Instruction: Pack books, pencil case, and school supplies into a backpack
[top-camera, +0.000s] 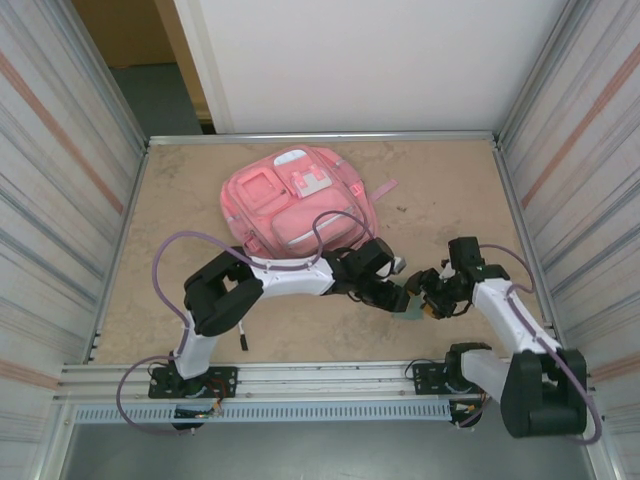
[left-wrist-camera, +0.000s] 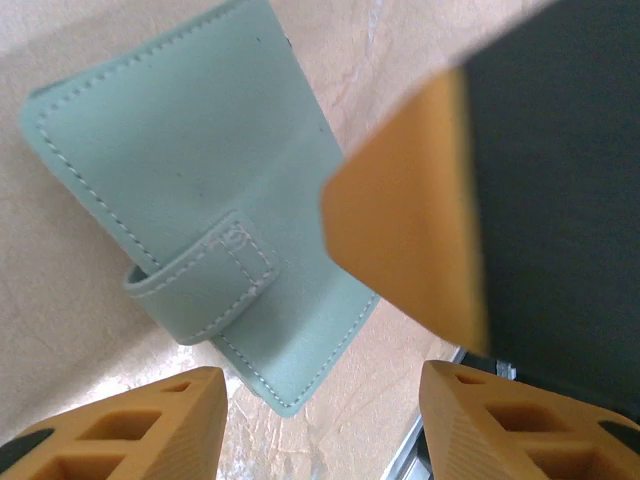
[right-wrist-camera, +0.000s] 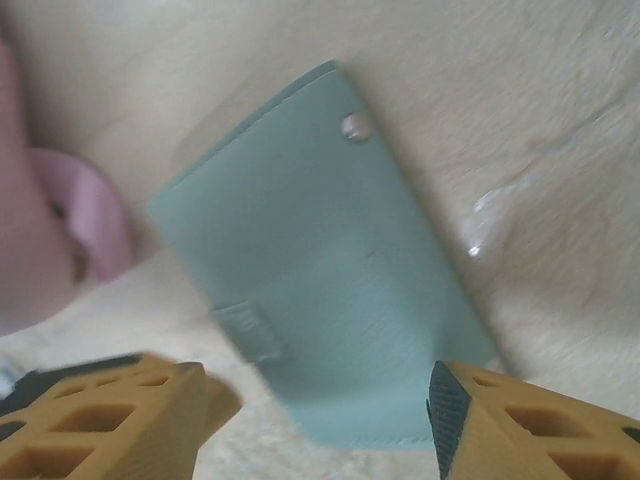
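Note:
The pink backpack (top-camera: 295, 200) lies flat at the back middle of the table, and its strap (right-wrist-camera: 90, 220) shows at the left of the right wrist view. A grey-green squarish flat piece (top-camera: 412, 303) (left-wrist-camera: 200, 200) (right-wrist-camera: 320, 290), stitched and with a closing tab, lies on the table between both grippers. My left gripper (top-camera: 395, 295) (left-wrist-camera: 325, 410) is open just short of its near corner. My right gripper (top-camera: 428, 300) (right-wrist-camera: 320, 410) is open, its jaws straddling the piece's lower edge. One of its fingers (left-wrist-camera: 410, 220) hangs over the piece. A pen lies at the front left of the table; the book, pencil case and other supplies are out of view.
Corrugated metal walls (top-camera: 70, 180) close the table on the left and right, with a white panel at the back. A metal rail (top-camera: 300, 375) (left-wrist-camera: 410, 460) runs along the near edge, close to both arm bases. Bare tabletop (top-camera: 450, 190) lies to the right of the backpack.

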